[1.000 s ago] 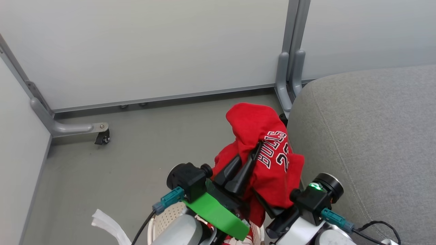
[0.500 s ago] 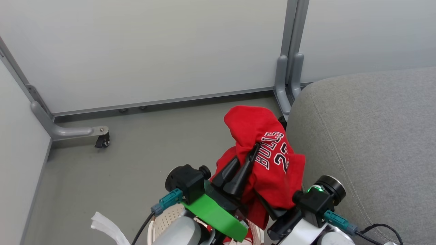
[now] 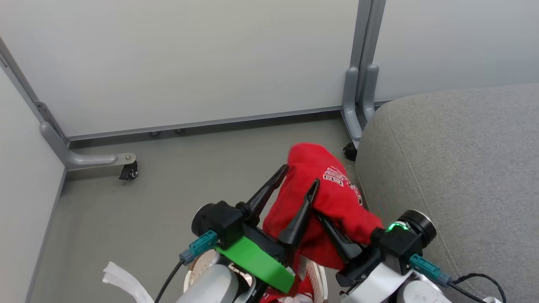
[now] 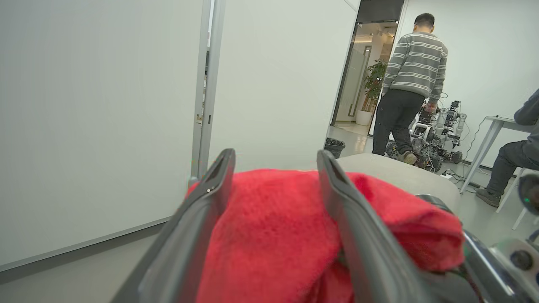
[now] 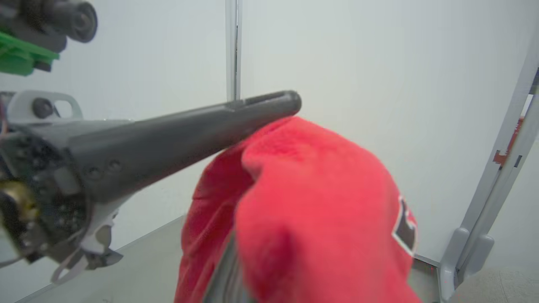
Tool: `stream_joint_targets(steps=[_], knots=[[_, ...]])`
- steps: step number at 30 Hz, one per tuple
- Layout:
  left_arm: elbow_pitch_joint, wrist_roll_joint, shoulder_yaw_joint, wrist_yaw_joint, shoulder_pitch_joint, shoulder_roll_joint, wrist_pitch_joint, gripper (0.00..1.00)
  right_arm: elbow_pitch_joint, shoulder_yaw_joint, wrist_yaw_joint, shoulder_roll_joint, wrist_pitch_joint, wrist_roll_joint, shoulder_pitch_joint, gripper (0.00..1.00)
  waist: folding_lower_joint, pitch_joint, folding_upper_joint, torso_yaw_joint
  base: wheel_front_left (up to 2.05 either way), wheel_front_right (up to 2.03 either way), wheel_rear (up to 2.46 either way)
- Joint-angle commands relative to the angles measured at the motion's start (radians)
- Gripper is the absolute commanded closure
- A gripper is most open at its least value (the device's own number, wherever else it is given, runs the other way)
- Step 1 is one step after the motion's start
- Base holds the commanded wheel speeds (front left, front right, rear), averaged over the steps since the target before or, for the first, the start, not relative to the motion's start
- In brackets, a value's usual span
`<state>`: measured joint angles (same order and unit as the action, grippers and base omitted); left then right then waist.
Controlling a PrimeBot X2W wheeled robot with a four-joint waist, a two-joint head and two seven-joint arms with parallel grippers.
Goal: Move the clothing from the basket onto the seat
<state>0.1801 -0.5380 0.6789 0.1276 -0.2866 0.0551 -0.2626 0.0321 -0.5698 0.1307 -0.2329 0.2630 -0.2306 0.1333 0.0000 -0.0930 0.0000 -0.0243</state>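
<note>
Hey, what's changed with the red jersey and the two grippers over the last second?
The left gripper opened its fingers wide, letting go of the jersey, which sagged lower. The right gripper stays shut on it; the seat has not moved.

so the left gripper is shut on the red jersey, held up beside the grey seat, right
No: the left gripper is open, fingers spread, as the head view shows. The red jersey is indeed held up beside the grey seat.

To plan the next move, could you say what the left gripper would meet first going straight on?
Most likely the red jersey lying between the left gripper's open fingers; behind it stands the white partition.
</note>
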Motion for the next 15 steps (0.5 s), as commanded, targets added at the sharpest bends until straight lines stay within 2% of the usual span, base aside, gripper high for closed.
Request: stream_joint_targets(steps=[1,5,15], knots=[[0.008,0.02,-0.01,0.004,0.002,0.018,-0.003,0.0,-0.007,0.011,0.0,0.005,0.003,0.01,-0.009,1.0,0.0,0.001,0.0,0.001,0.0,0.0,0.0],[0.02,0.032,-0.038,0.004,0.027,0.035,-0.003,0.0,-0.02,0.047,0.0,0.016,0.003,0.025,-0.021,1.0,0.0,0.002,0.0,0.005,0.0,0.0,0.0],[0.092,0.095,-0.212,0.004,0.173,0.055,-0.002,0.0,-0.06,0.142,0.0,0.027,0.003,0.047,-0.065,1.0,0.0,0.006,0.0,0.029,0.0,0.0,0.0]])
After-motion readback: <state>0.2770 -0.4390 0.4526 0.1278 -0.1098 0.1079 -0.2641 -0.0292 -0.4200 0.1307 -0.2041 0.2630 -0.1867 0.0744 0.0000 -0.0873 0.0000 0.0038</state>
